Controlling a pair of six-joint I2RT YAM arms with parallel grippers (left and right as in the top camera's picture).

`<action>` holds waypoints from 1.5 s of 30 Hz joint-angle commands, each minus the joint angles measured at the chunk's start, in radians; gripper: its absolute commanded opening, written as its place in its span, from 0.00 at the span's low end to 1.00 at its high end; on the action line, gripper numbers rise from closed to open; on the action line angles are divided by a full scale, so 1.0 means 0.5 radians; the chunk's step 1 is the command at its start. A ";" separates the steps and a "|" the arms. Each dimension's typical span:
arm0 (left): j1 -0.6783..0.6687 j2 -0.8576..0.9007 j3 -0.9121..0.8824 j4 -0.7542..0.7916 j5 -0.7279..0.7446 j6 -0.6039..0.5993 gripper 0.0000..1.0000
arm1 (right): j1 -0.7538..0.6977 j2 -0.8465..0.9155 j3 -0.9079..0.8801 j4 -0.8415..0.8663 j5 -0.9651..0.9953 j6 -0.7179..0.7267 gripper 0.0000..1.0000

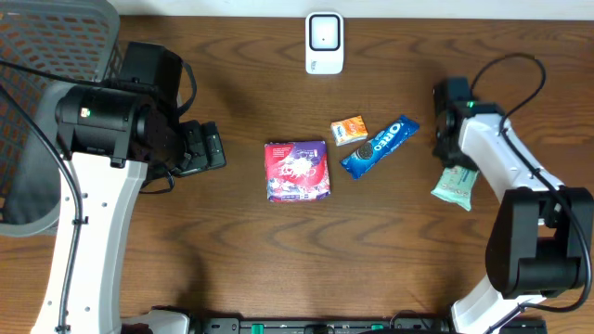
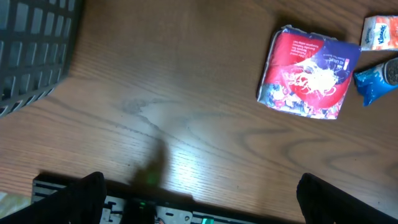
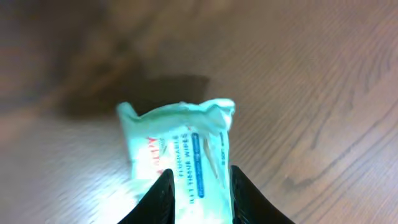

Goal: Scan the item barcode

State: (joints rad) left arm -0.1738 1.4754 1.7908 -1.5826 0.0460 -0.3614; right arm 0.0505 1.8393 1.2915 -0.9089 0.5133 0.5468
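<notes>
Mint-green wipes pack sits at the fingers of my right claw at the right side of the bench, well apart from the white scanner. I cannot tell whether that claw pinches it, while the left claw hangs wide open and empty. If a hold on it is loose, I judge the soft wrapper could slip or crumple and hide the barcode.

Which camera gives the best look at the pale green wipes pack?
The right wrist view: the wipes pack fills much of the frame, close enough to show its printed label. The overhead view shows it small, partly under the right arm. The left wrist view does not show it at all.
</notes>
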 commanded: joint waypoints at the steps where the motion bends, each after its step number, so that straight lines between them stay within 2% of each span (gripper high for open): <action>1: 0.005 0.015 0.000 -0.005 -0.027 0.027 0.98 | 0.007 -0.002 0.182 -0.061 -0.238 -0.166 0.29; 3: 0.005 0.015 0.000 -0.005 -0.027 0.027 0.98 | 0.007 -0.002 0.224 -0.060 -0.450 -0.323 0.41; 5: 0.005 0.015 0.000 -0.005 -0.027 0.027 0.98 | 0.007 -0.002 0.230 -0.082 -0.627 -0.407 0.48; 14: 0.005 0.015 0.000 -0.005 -0.027 0.027 0.98 | 0.008 -0.002 0.190 -0.384 -0.829 -0.407 0.47; 19: 0.005 0.015 0.000 -0.005 -0.027 0.027 0.98 | 0.007 -0.002 -0.021 -0.264 -0.478 -0.270 0.49; 22: 0.005 0.015 0.000 -0.005 -0.027 0.027 0.98 | 0.008 -0.002 -0.237 -0.012 -0.339 -0.266 0.53; 31: 0.005 0.015 0.000 -0.005 -0.027 0.027 0.98 | 0.007 -0.001 -0.467 0.334 -0.049 -0.272 0.54; 39: 0.005 0.015 0.000 -0.005 -0.027 0.027 0.98 | 0.007 -0.001 -0.693 0.603 -0.050 -0.241 0.49; 41: 0.005 0.015 0.000 -0.005 -0.027 0.027 0.98 | 0.005 -0.001 -0.726 0.626 -0.048 -0.242 0.45; 43: 0.005 0.015 0.000 -0.005 -0.027 0.027 0.98 | 0.002 -0.001 -0.735 0.634 -0.049 -0.243 0.36; 44: 0.005 0.015 0.000 -0.005 -0.027 0.027 0.98 | 0.002 -0.001 -0.734 0.629 -0.049 -0.243 0.28; 45: 0.005 0.015 0.000 -0.005 -0.027 0.027 0.98 | 0.002 -0.001 -0.734 0.629 -0.050 -0.243 0.10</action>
State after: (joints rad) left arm -0.1738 1.4754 1.7908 -1.5818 0.0456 -0.3611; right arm 0.0509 1.8145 0.9638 -0.5842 0.5289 0.4175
